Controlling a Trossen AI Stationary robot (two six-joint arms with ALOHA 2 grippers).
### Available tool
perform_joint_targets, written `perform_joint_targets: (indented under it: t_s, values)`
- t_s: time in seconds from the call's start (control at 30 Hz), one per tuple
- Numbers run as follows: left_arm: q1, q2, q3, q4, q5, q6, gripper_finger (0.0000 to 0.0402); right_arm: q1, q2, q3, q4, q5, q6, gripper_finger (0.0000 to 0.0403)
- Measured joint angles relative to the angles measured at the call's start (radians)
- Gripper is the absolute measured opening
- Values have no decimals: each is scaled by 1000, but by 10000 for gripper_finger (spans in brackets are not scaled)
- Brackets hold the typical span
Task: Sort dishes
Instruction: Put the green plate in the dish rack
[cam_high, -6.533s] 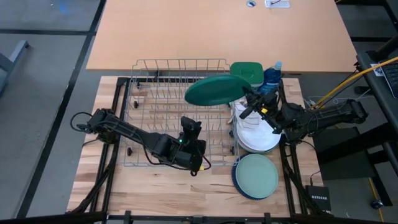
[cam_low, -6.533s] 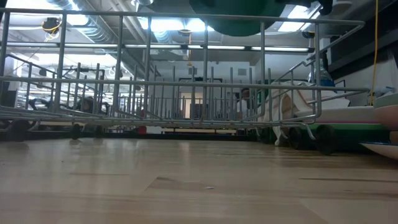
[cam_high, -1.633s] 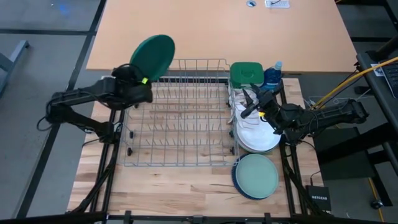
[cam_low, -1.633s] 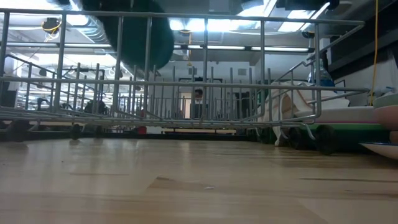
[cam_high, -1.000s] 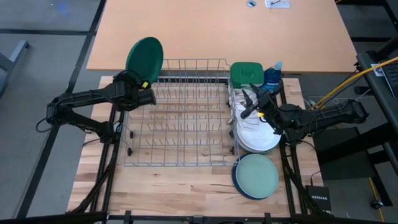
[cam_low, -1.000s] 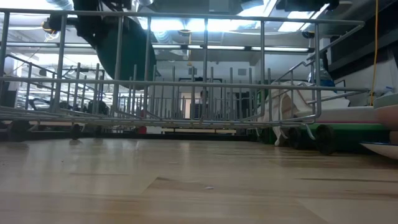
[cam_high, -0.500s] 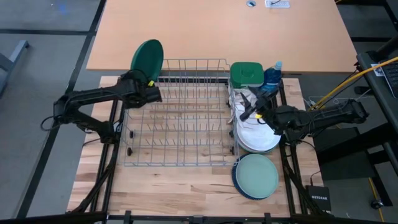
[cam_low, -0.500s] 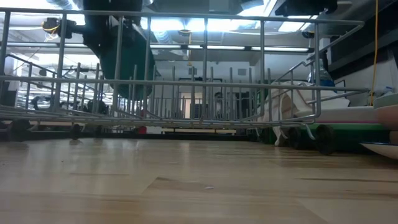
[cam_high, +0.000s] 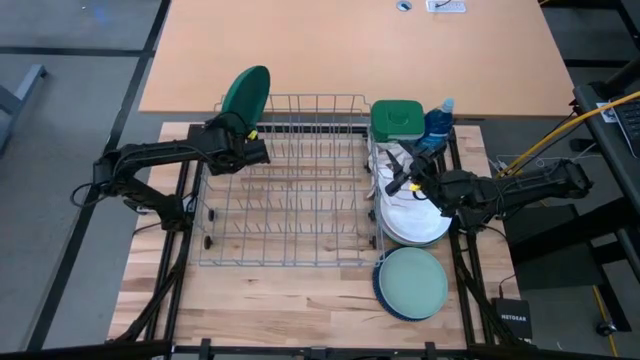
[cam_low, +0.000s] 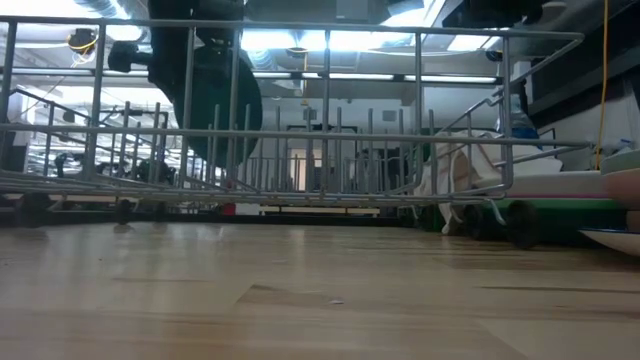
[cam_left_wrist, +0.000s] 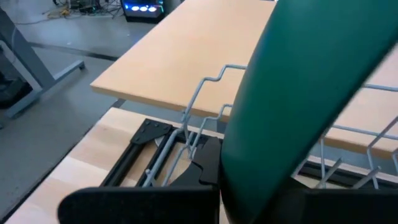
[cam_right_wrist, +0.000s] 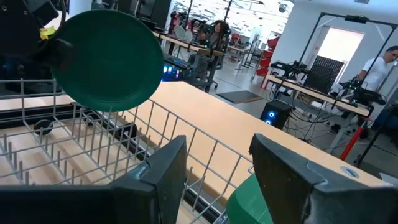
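Observation:
A dark green plate (cam_high: 246, 92) stands on edge over the far left corner of the wire dish rack (cam_high: 290, 190). My left gripper (cam_high: 247, 134) is shut on it; the plate also shows in the right wrist view (cam_right_wrist: 112, 59) and the low view (cam_low: 215, 100). My right gripper (cam_high: 398, 172) hangs open over the rack's right side, level, nothing between its fingers (cam_right_wrist: 163, 171). White plates (cam_high: 415, 222) are stacked right of the rack. In front of them a pale teal plate (cam_high: 412, 282) lies on a navy one. My left gripper pinches the dark green plate's rim (cam_left_wrist: 231, 163) at its near edge, one finger (cam_left_wrist: 200, 175) on each face. The fingers come from the table's near side, slanting a little down. The plate stands on edge beyond them; whether it touches the rack's wires I cannot tell.
A green square-lidded tub (cam_high: 396, 118) and a blue bottle (cam_high: 437, 122) stand at the rack's far right corner. A beige-and-white cloth (cam_high: 384, 172) hangs by the rack's right wall. A light wooden tabletop (cam_high: 350, 50) lies beyond the rack.
My left gripper has carried the dark green plate toward the table's left, from over the rack's far middle to over its far left corner. The plate has been turned up on edge and now hangs lower behind the rack's wires. My right gripper has kept its place.

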Motion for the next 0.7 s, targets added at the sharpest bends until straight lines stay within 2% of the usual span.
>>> perform_joint_targets:
  t_s: [0.33, 0.6, 0.7]
  values:
    - [-11, 0, 0, 4, 63, -2, 5, 0, 0, 0, -22, -1, 23, 186]
    - [-41, 0, -1, 5, 69, -11, 6, 0, 9, 0, -147, -113, 214, 186]
    - [-45, 0, -1, 8, 73, -11, 6, 0, 35, 0, -155, -115, 251, 186]
